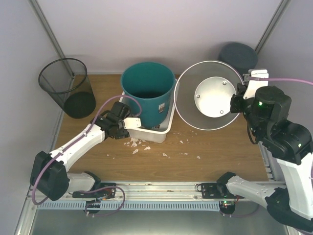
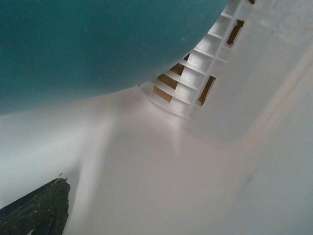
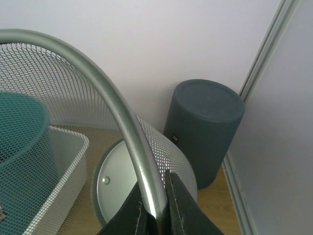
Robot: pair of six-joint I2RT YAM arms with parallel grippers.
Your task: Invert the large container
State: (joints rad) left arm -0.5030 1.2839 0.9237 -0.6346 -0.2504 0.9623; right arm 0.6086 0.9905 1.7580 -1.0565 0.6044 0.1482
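Mid-flip. Pinching rim of large silver wire-mesh bin (image 1: 190, 110) with right hand (image 1: 238, 102), clamped shut; bin tipped sideways beside teal plastic bucket (image 1: 146, 98). Left hand (image 1: 128, 122): spread wide, gripping nothing, by white plastic basket (image 1: 155, 133). Next: roll wrist further, lower rim-down onto wooden surface (image 1: 220, 147).

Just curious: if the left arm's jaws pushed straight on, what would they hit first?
Probably the white basket, close before the left jaws; the teal bucket stands inside it, beyond.
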